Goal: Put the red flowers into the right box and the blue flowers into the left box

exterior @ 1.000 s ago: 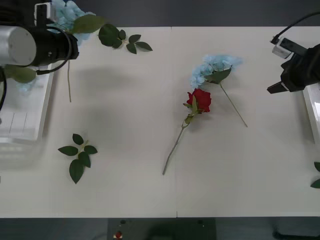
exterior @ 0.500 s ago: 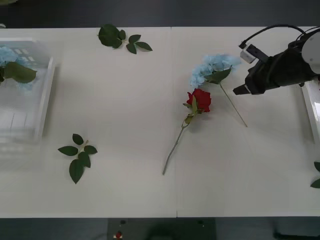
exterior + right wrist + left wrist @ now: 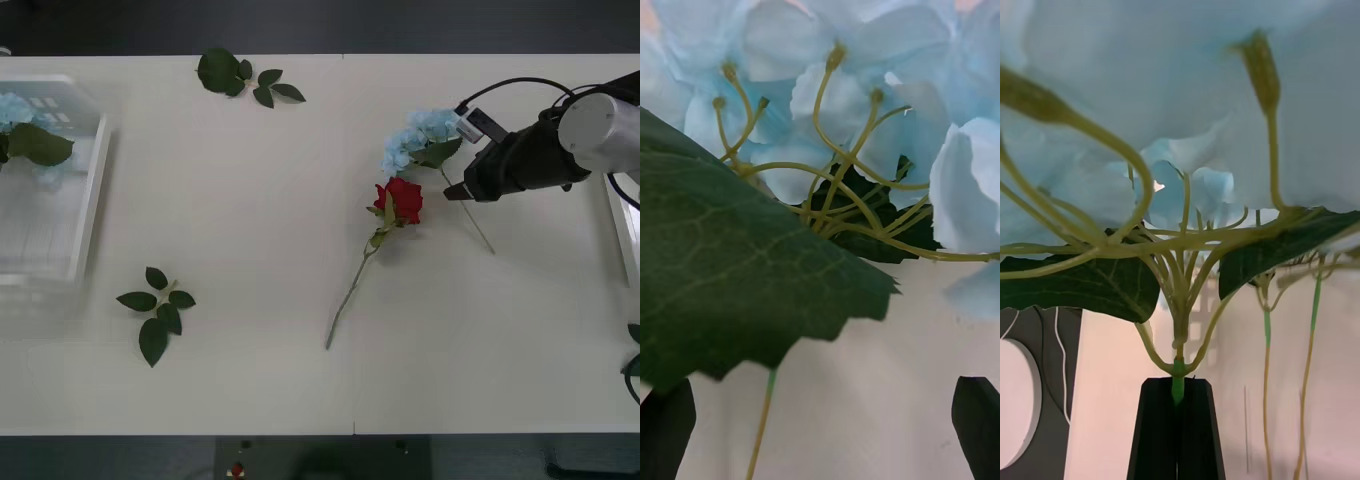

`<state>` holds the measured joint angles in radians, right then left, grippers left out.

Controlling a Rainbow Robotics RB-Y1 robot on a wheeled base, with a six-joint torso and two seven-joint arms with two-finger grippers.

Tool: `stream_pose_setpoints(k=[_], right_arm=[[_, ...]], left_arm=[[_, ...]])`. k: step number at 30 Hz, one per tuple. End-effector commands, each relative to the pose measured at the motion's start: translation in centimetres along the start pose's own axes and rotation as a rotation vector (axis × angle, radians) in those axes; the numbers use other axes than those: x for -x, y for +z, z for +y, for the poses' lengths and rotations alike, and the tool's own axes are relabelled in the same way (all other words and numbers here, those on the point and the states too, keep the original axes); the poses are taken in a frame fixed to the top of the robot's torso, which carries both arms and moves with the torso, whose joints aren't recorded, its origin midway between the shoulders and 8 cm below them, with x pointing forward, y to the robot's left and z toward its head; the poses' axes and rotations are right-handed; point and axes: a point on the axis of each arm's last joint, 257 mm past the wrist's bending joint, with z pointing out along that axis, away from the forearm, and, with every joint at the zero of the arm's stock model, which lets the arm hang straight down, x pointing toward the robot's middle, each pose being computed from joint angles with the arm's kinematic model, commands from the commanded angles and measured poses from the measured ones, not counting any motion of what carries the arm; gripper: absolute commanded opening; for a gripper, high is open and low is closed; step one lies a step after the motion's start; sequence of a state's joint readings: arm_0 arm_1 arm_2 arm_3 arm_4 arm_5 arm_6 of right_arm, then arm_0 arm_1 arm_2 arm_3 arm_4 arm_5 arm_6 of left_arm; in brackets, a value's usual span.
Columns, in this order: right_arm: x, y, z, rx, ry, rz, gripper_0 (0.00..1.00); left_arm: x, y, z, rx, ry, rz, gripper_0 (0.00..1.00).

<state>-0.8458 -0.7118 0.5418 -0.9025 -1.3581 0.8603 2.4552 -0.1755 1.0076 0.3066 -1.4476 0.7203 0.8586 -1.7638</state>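
Note:
A blue flower (image 3: 425, 132) lies on the table, its stem running toward the front right. My right gripper (image 3: 455, 190) is open right beside that stem; in the right wrist view its black fingers (image 3: 976, 424) flank the blue flower's (image 3: 865, 105) large leaf (image 3: 737, 285) and thin stem. A red flower (image 3: 400, 200) lies just left of it, stem pointing toward me. My left gripper (image 3: 1177, 390) is shut on the green stem of another blue flower (image 3: 1187, 90). Two more blue flowers rest in the left box (image 3: 88, 200). The right box (image 3: 624, 215) peeks in at the right edge.
Loose leaf sprigs lie at the table's back (image 3: 245, 78) and front left (image 3: 155, 310). Another leaf (image 3: 632, 350) sits at the right edge. The wide middle of the white table (image 3: 250, 220) is bare.
My right arm has swung left from the right box to the blue flower's stem. My left arm, holding a blue flower, has left the front view's top left corner.

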Motion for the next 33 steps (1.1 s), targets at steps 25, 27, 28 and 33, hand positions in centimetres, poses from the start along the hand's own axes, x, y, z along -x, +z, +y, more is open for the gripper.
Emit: stream_pose_setpoints(k=[25, 27, 28, 33], right_arm=[[1.2, 2.1, -0.2, -0.056, -0.027, -0.004, 0.0], [1.6, 2.0, 0.0, -0.047, -0.007, -0.02, 0.0], [1.8, 1.8, -0.2, -0.043, 0.009, -0.03, 0.0], [3.8, -0.8, -0.2, 0.045, 0.127, -0.101, 0.0]], left_arm=[[-4.9, 0.3, -3.3, -0.096, -0.05, 0.008, 0.59], [-4.9, 0.3, -3.6, -0.105, -0.053, 0.008, 0.7], [-4.7, 0.2, -3.8, -0.11, -0.055, 0.005, 0.75], [-3.6, -1.6, -8.4, -0.238, -0.04, 0.036, 1.0]])
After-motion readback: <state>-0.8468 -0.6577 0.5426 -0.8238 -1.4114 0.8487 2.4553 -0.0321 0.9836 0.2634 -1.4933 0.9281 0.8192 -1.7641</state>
